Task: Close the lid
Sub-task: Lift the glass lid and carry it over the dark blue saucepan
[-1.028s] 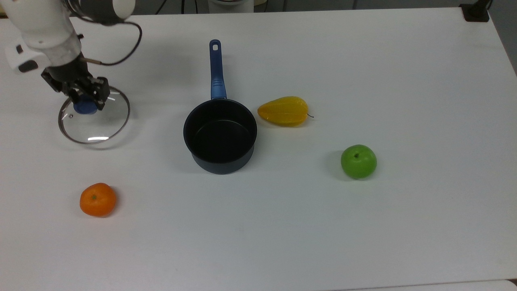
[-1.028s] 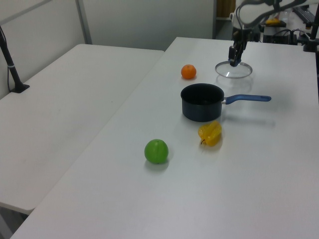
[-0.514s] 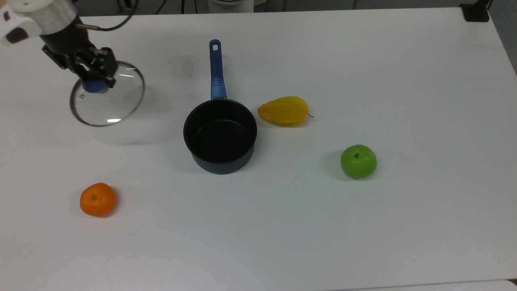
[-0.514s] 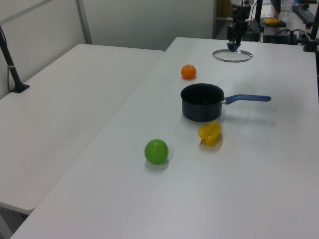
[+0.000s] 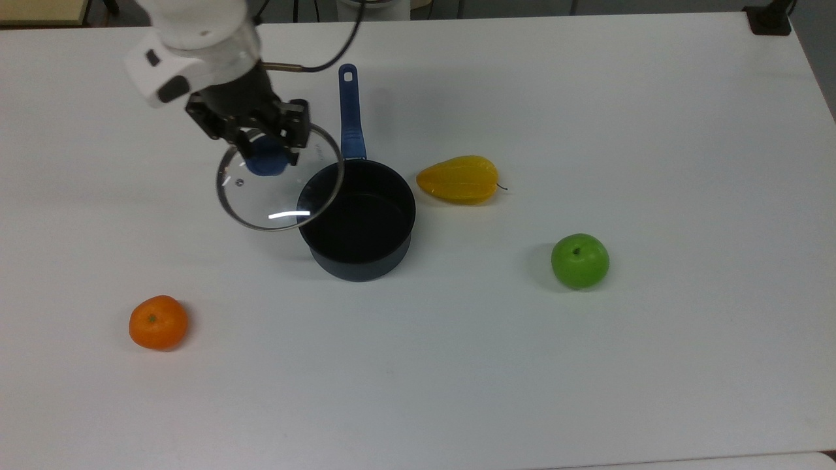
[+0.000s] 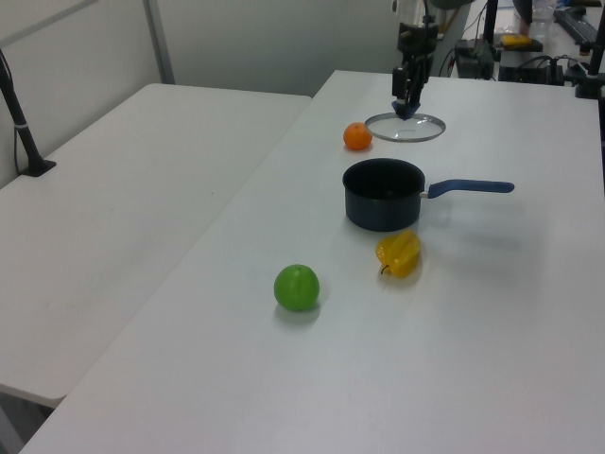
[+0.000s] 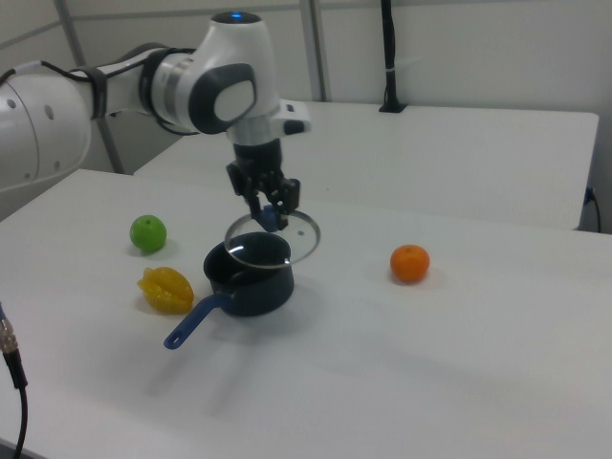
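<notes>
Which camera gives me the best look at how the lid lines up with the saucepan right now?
The top view: the lid, gripped at its blue knob, overlaps just the saucepan rim's left edge. The left view shows it raised beyond the pan; the right view shows it over the far rim.

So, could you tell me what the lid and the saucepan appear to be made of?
The lid looks like clear glass: the table shows through it and it carries a bright glint. Its thin rim seems to be metal, and its blue knob is probably plastic. The saucepan looks like dark, matte coated metal, with a glossy blue handle, likely plastic.
</notes>
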Available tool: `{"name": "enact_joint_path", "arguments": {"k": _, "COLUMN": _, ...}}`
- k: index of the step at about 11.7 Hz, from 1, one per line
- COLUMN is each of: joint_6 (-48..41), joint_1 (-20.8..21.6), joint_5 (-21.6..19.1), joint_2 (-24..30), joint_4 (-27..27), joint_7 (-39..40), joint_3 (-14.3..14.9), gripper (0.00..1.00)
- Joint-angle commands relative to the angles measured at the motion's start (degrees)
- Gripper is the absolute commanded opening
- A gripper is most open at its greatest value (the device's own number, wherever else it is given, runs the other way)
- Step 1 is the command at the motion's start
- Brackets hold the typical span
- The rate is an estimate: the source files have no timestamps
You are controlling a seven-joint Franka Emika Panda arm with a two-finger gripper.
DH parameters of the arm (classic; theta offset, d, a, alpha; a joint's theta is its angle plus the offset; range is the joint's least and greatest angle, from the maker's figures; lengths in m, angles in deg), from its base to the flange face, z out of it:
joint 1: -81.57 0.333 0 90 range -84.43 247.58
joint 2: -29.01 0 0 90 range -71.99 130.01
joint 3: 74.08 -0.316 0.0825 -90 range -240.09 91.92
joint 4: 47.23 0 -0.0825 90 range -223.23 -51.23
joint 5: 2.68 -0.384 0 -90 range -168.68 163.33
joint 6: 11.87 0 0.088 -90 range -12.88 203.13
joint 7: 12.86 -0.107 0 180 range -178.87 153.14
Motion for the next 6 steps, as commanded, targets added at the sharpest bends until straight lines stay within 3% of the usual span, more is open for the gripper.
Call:
{"name": "enact_joint_path", "arguments": {"k": 1, "joint_6": -0.94, "joint_1": 6.66, "joint_5": 5.07, "joint_2": -0.61, "joint_4": 1.20, "joint_7": -3.19, "joint_3": 0.70, "gripper": 0.35}}
{"name": "enact_joint_path", "arguments": {"k": 6, "joint_6": -0.50, "joint_1": 11.25, "joint_5": 7.02, "joint_2": -3.06, "joint_4": 0.84, "joint_7": -5.31, "joint_3": 0.70, "gripper": 0.35}}
